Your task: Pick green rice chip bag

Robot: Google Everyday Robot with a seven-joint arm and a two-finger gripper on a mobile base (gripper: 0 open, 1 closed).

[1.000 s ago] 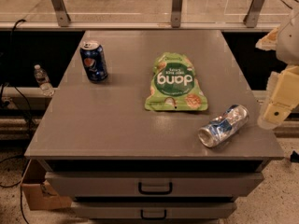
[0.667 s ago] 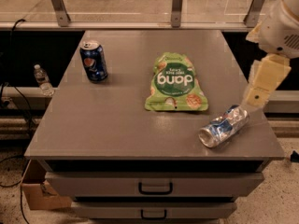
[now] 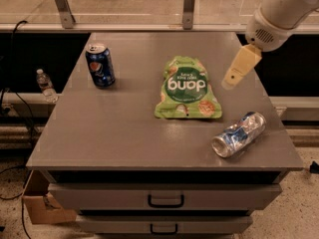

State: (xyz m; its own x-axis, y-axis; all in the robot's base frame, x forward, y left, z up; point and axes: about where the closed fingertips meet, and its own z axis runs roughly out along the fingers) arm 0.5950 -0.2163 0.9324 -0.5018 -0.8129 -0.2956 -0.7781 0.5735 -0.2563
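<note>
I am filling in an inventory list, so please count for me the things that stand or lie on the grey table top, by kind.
Cans: 2 (blue soda can upright; crushed silver-blue can on its side)
Bags: 1 (green rice chip bag, lying flat)
Total: 3
The gripper hovers to the right of the bag, apart from it.

White "dang", upside down, on the green rice chip bag (image 3: pixel 187 88); its small print is unreadable. The gripper (image 3: pixel 229 83) hangs just right of that bag.
</note>
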